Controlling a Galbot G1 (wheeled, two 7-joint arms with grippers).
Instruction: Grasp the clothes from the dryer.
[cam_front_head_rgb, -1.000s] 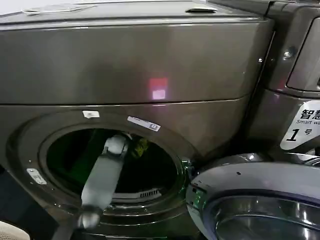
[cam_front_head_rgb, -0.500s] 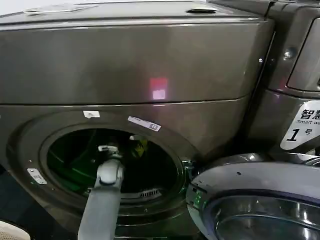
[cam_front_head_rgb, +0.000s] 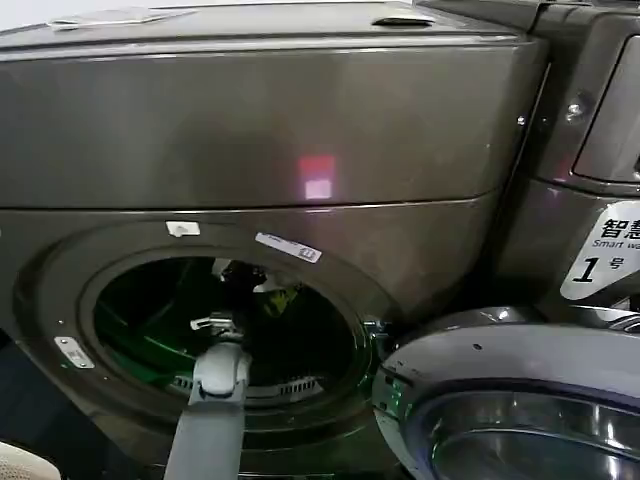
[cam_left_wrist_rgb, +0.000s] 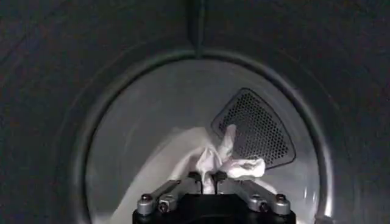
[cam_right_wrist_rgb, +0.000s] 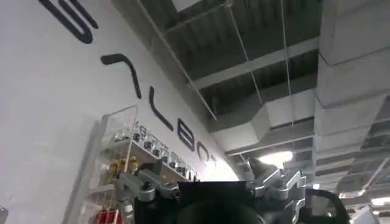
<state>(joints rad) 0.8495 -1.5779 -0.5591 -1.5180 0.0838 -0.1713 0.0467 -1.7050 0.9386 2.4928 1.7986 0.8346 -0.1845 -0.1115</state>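
My left gripper (cam_left_wrist_rgb: 207, 178) is inside the drum of the dryer (cam_front_head_rgb: 250, 130), reached in through the open porthole (cam_front_head_rgb: 230, 325), and its wrist view looks straight down the drum toward the perforated vent (cam_left_wrist_rgb: 256, 131) on the back wall. The fingers are drawn together with a pinch of the white cloth (cam_left_wrist_rgb: 219, 159) between the tips; the cloth bunches up just ahead of them and trails down across the drum floor toward the camera, so its long run lies along my line of withdrawal, not across it. In the head view the left arm comes up from below into the lower middle of the opening, and a yellow-green piece (cam_front_head_rgb: 280, 298) sits just beyond and to the right of the wrist, apart from the jaws as far as I can tell. The right gripper (cam_right_wrist_rgb: 210, 185) is parked well away, pointed up at a ceiling and a lettered wall; its fingers stand open. The chrome-rimmed door (cam_front_head_rgb: 510, 400) hangs open at lower right, so I judge a straight pull back toward me clears it.
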